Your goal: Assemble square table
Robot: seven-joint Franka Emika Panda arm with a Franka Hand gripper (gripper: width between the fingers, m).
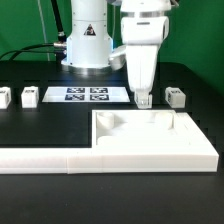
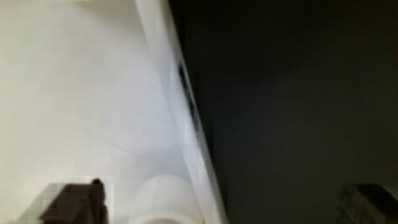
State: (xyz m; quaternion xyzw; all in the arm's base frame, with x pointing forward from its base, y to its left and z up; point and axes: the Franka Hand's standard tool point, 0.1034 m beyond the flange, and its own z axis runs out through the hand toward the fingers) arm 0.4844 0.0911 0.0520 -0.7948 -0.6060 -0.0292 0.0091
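Claw (image 1: 143, 98) gapes wide and empty over the square table slab (image 1: 135, 128), lower right of the exterior frame; a descent off-centre could clip its edge and skid it across the worktop (image 1: 40, 125)

Item: one white arm (image 1: 146, 30), listed by part. The base column (image 1: 88, 40) is stood upright at the rear of the exterior view. The forward section is carried in front of the base, toward the exterior view's right, and is turned downward. The gripper (image 1: 143, 97) is hung vertically, tips lowermost. The fingers (image 2: 71, 205) are dark, seen at opposite edges of the wrist view, and spread wide with a broad gap between them.
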